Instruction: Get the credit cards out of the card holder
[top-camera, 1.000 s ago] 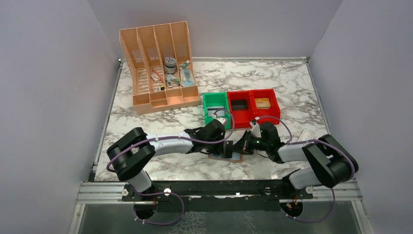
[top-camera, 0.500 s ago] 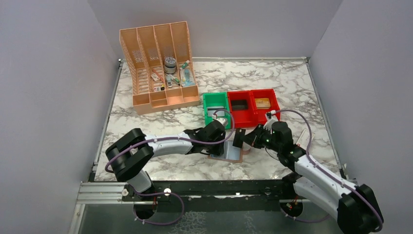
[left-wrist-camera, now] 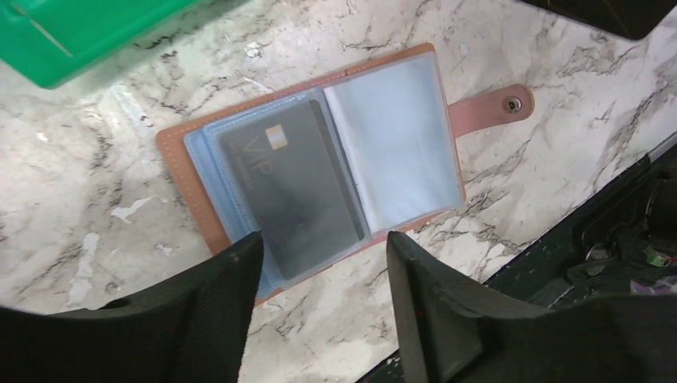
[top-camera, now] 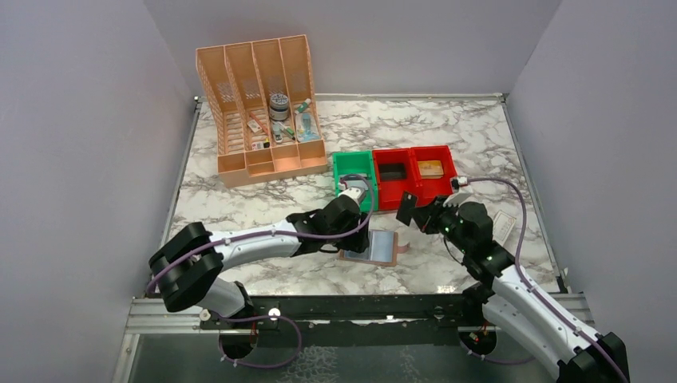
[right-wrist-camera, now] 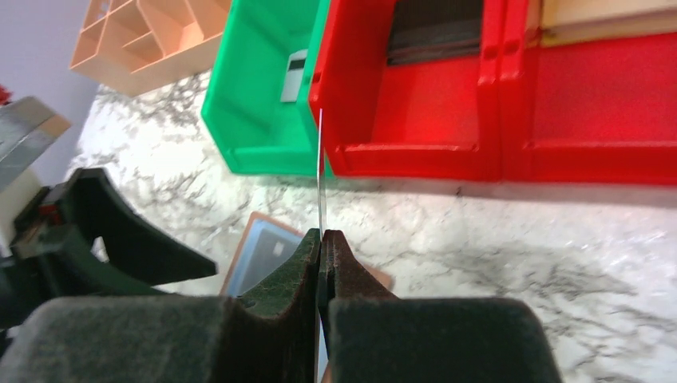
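The card holder [left-wrist-camera: 239, 120] lies open on the marble, brown outside and blue-grey inside, snap tab [left-wrist-camera: 499, 108] to the right. One dark credit card [left-wrist-camera: 291, 187] sits in its left pocket; the right pocket [left-wrist-camera: 395, 136] looks bare. My left gripper [left-wrist-camera: 323, 255] hangs open just above the holder's near edge, with nothing between its fingers. My right gripper [right-wrist-camera: 322, 235] is shut on another dark credit card [right-wrist-camera: 321, 175], seen edge-on. From above, that credit card [top-camera: 406, 209] hangs clear of the card holder [top-camera: 374, 247], in front of the red bins, with the right gripper [top-camera: 425, 217] to the right of it.
A green bin [top-camera: 337, 179] and two red bins [top-camera: 414, 190] stand just behind the holder, and the left red one holds dark flat things. An orange file organizer [top-camera: 263, 104] stands at the back left. A small white box [top-camera: 503, 222] lies at the right. The black rail [left-wrist-camera: 607, 239] runs along the near edge.
My right gripper rose off the holder with a card and swung right and back toward the red bins. My left gripper opened and drew back from the holder, which stayed open.
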